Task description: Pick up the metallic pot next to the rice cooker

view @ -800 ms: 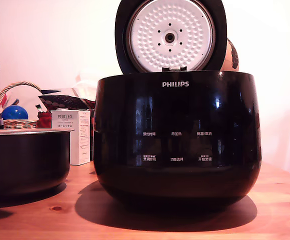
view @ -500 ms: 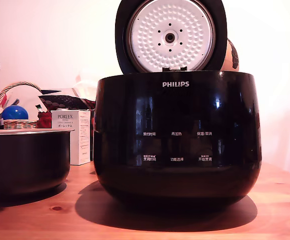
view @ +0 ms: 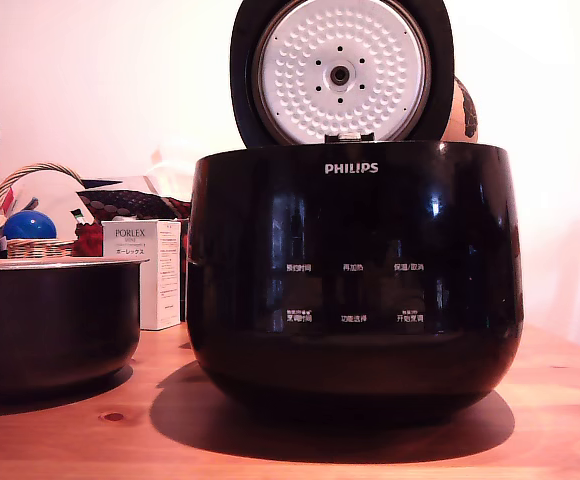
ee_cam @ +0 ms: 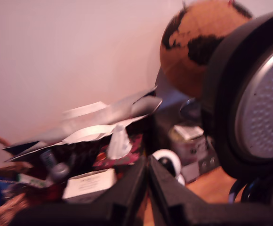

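- On the desk (view: pixel 560 400), toward its left edge in the exterior view: metallic pot (view: pixel 50 320), upright, resting on the wood, beside the rice cooker (view: pixel 355 280) but apart from it.
- Cooker lid (view: pixel 342 70) raised, dimpled plate facing out.
- Progress: judged at the start. Pot not lifted, nothing touching it; approach, grasp and lift all remain.
- Arm absent from the exterior view.
- Wrist view: gripper (ee_cam: pixel 148 188) up high, aimed roughly level past the lid at clutter and a cork globe (ee_cam: pixel 197 37); pot not visible.
- Jaws: dark fingers pressed together, holding nothing.
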Controlling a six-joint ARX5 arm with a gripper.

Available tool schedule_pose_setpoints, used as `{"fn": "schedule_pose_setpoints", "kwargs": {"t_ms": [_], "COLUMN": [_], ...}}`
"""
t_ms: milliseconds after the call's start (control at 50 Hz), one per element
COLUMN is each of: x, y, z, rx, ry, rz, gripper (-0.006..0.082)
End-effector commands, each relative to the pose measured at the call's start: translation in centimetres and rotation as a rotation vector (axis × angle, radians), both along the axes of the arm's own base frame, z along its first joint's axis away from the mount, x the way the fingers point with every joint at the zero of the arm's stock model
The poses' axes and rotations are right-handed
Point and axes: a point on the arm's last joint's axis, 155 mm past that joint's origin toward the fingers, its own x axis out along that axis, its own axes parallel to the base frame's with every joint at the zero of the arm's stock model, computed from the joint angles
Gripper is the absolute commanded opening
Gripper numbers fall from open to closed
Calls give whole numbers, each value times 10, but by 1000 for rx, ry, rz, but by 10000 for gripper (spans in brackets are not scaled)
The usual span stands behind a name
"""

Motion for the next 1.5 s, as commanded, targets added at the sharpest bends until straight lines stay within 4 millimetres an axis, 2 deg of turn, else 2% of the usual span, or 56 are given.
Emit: {"fn": "schedule_pose_setpoints", "kwargs": {"t_ms": [0,100,120,220,620,800,1060,1200,1380,1480], "x": [-19,-43,-49,-70,-143,-145,-135,-127,-107,-100], "y": [9,8,9,16,41,36,26,26,27,28], "z": [-12,-19,-22,-33,-121,-134,-163,-183,-210,-227], "rx": [78,156,216,272,543,541,562,594,641,674], "ry": [136,250,255,360,810,859,984,1062,1127,1170], "rz": [-8,-77,-97,-113,-247,-279,-341,-345,-336,-334], "gripper": [-20,-21,-21,-21,-16,9,235,373,454,469]}}
